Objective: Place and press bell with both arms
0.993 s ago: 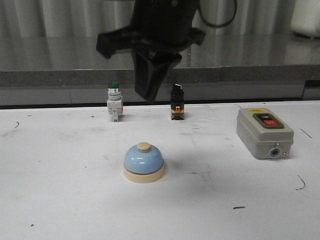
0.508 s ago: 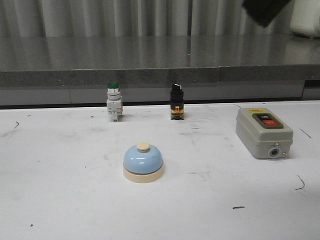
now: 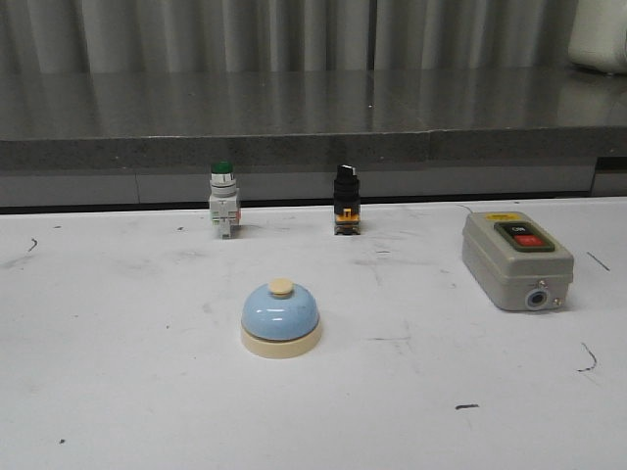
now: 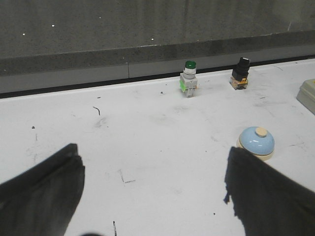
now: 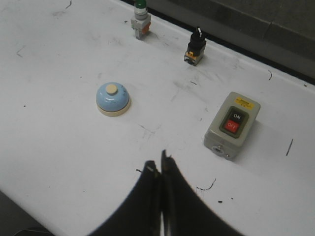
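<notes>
- The bell [image 3: 281, 318] is seen standing upright on the white table [image 3: 118, 392], near the middle of the front view, with its cream knob pointing straight up and nothing touching it.
- Behind it, near the back edge of the table, a green-capped switch [image 3: 223, 200] and a black-capped switch [image 3: 346, 200] are found; a grey box [image 3: 516, 259] with red and black buttons lies well apart to the robot's right.
- Neither arm is caught in the front view, so both are judged to be held back from the bell.
- The left gripper [image 4: 152, 191] is shown spread wide with nothing between its fingers [image 4: 42, 191]; the bell lies ahead of it and off toward the robot's right, just beyond the one finger.
- The right gripper [image 5: 160, 172] is shown with its fingertips [image 5: 151, 173] pressed together, or very nearly so, and nothing is held; the bell lies ahead of it and toward the robot's left, across bare table.
- The bell is round, so no long axis has to be matched; only the knob on top matters for the press.
- Which arm is nearer cannot be settled from these views. The closed right fingertips are judged well suited to pushing down on the knob, once brought over it from above.
</notes>
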